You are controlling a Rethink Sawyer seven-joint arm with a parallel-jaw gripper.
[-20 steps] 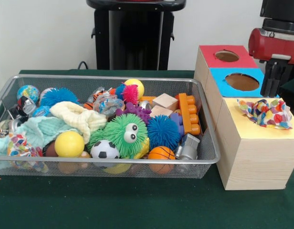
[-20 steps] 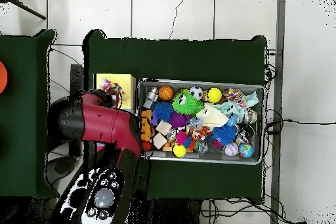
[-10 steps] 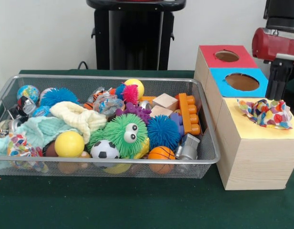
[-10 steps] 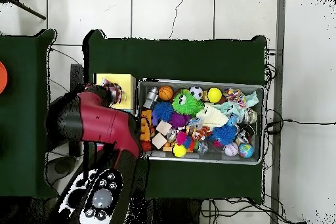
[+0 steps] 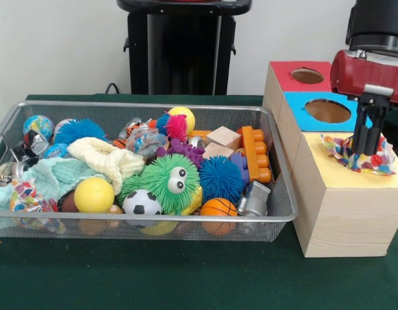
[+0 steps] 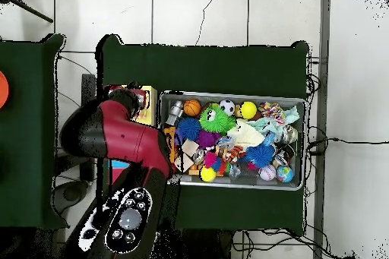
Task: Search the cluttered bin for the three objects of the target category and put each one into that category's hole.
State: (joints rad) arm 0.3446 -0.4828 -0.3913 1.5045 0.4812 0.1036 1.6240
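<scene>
A white cloth with bright patches [image 5: 370,161] lies bunched on the yellow panel [image 5: 341,177] of the nearest wooden box and hides its hole. My gripper [image 5: 366,150] is shut and its tips press down on the middle of this cloth. In the overhead view my red arm [image 6: 114,131] covers the gripper and most of the yellow box [image 6: 150,95]. The wire mesh bin [image 5: 141,105] holds a second patterned cloth [image 5: 21,197] at its front left corner, a mint cloth [image 5: 53,177] and a cream cloth [image 5: 105,158].
The blue-panelled box [image 5: 328,111] and red-panelled box [image 5: 307,75] stand behind the yellow one. The bin [image 6: 228,94] is full of toys: a green fuzzy toy [image 5: 167,181], a yellow ball [image 5: 94,195], a soccer ball [image 5: 141,203], a blue spiky ball [image 5: 219,177] and an orange block [image 5: 257,155].
My gripper has moved from behind the blue box across to the patterned cloth on the yellow panel. The bin's contents have not moved.
</scene>
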